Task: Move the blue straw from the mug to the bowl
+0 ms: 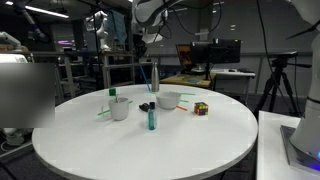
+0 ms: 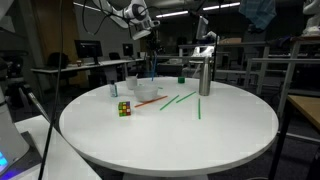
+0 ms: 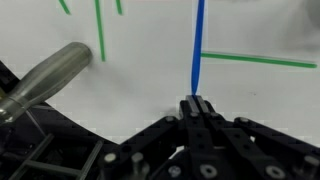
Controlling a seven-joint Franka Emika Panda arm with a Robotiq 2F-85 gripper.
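My gripper (image 3: 196, 102) is shut on the upper end of the blue straw (image 3: 198, 45). In both exterior views the gripper (image 1: 150, 42) (image 2: 150, 42) hangs high over the far side of the table, with the blue straw (image 1: 153, 76) (image 2: 152, 66) dangling nearly upright below it. The straw is clear of the white mug (image 1: 120, 109). Its lower end hangs near the left rim of the white bowl (image 1: 168, 100) (image 2: 148, 92). I cannot tell whether the tip is over the bowl.
A teal tube with a dark cap (image 1: 152, 118) stands in front of the bowl. A Rubik's cube (image 1: 201, 108) (image 2: 124, 108) lies beside it. Green straws (image 2: 176, 100) (image 3: 250, 60) lie on the round white table (image 1: 150, 145). A metal bottle (image 2: 205, 75) (image 3: 45, 80) stands on the table.
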